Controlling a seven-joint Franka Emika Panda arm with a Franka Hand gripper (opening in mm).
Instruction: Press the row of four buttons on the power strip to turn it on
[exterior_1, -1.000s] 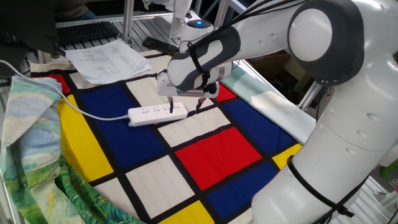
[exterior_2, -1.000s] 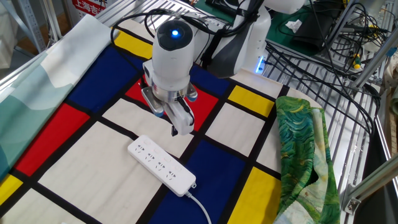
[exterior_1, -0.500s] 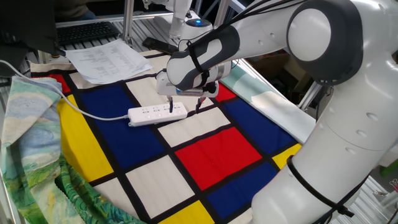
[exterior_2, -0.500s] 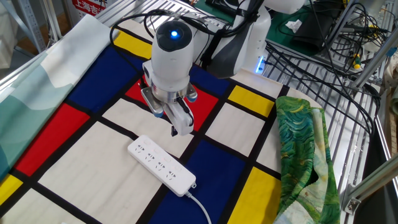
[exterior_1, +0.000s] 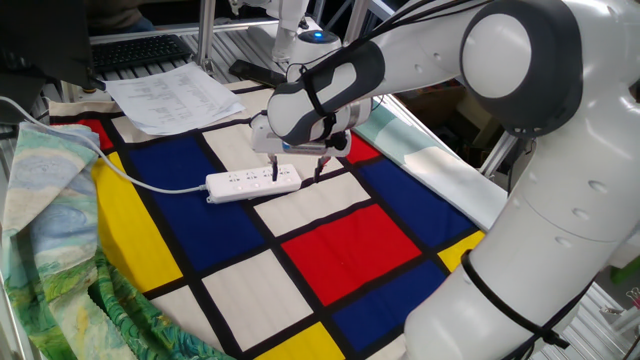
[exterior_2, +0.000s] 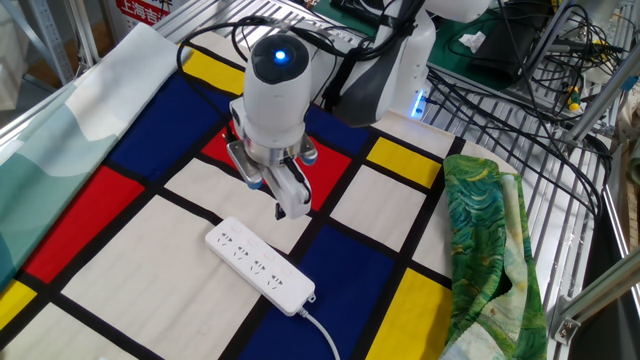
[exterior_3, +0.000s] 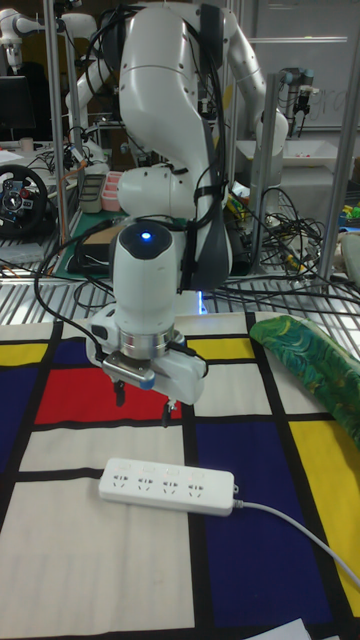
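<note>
Black-tipped fingers (exterior_3: 119, 391) of gripper (exterior_3: 143, 401) point down, set apart with a clear gap between the two tips in tall fixed view, clamped on nothing. Hangs above the cloth just behind power strip (exterior_3: 168, 486), not touching it; blue light lit on the wrist housing. No containers on the cloth in any view. Power strip: long white plastic bar, lying flat on a white panel of the checked cloth (exterior_2: 90, 215) (red, blue, yellow, white blocks with black lines), one end over a black line beside a blue panel. Sockets in a row along the top face; row of four buttons (exterior_3: 160, 468) barely discernible, on/off state not readable. White cable (exterior_3: 292, 532) leaves one end and runs across the blue panel. Green patterned fabric (exterior_2: 490, 240) bunched at table edge; stack of papers (exterior_1: 170, 95) at far corner.
</note>
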